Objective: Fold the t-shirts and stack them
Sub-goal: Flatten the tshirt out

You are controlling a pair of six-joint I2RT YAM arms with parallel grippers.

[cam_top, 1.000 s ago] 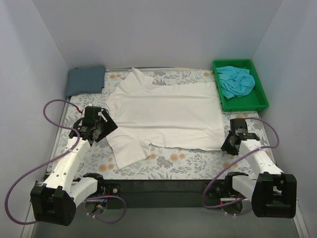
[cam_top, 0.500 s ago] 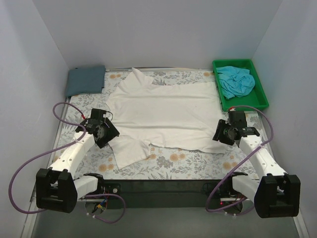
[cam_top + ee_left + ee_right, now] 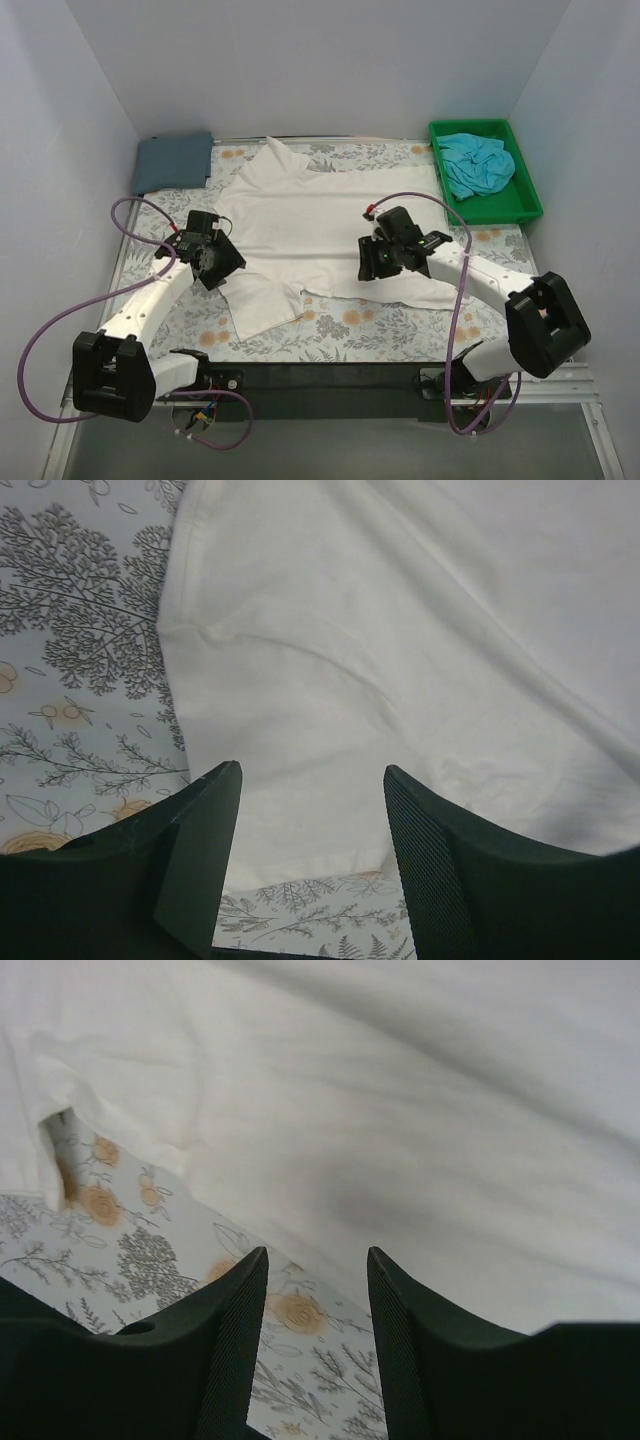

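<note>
Your workspace, item by item:
- Back wall (image 3: pixel 320 60): plain, pale grey-white.
- Left wall (image 3: pixel 50 150) and right wall (image 3: pixel 590 130): the same pale panels, closing in your table on both sides.
- Table cover (image 3: pixel 350 330): pale, printed with grey ferns and orange flowers, lying flat.
- Green tray (image 3: pixel 490 212): far right corner, beside the right wall.
- Black strip (image 3: pixel 320 378): along the near edge.
- Light: soft and even, with faint shadows.

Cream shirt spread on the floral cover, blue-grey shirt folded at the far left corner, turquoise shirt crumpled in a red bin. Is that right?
No: the bin holding the turquoise shirt is green, not red, as the top external view shows. The cream shirt and blue-grey shirt are as stated.
</note>
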